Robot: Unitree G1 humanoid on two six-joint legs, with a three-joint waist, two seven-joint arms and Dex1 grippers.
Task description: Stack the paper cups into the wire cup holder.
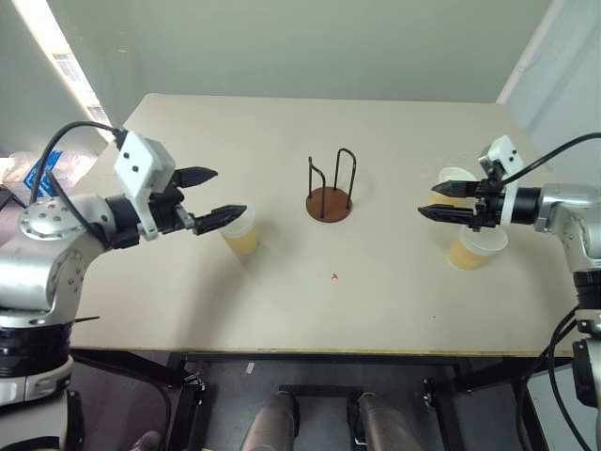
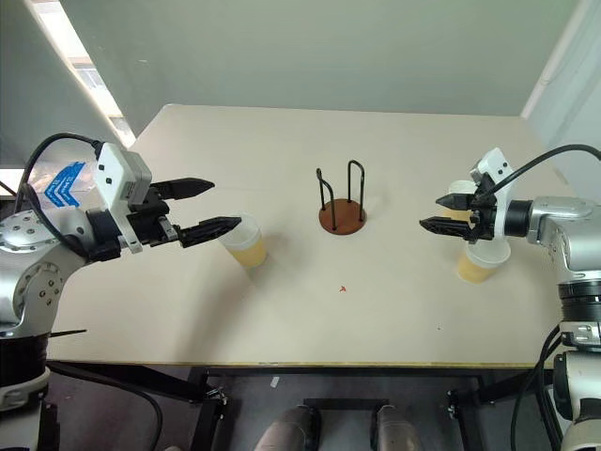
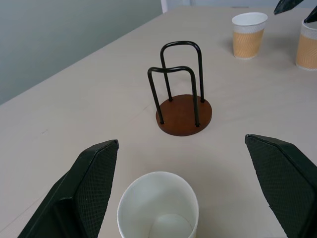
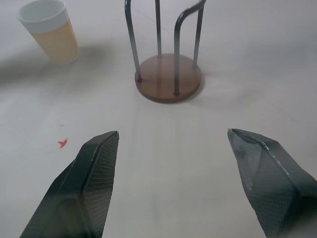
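Cup (image 3: pixel 158 206) stands upright just below my wide-open left gripper (image 1: pixel 209 197); my right gripper (image 1: pixel 441 201), also open, holds nothing.

This looks like a robotics lab or test room rather than a home or shop. A plain pale table (image 1: pixel 394 310) on a black metal frame stands alone against bare grey-green walls, with a long bright window-like opening at the far left. On it sits a sparse trial setup: three paper cups (image 1: pixel 240 232), a wire cup holder (image 1: pixel 331 188) and a small red mark (image 1: pixel 334 276), while loose black cables (image 1: pixel 66 141) trail from the arms.
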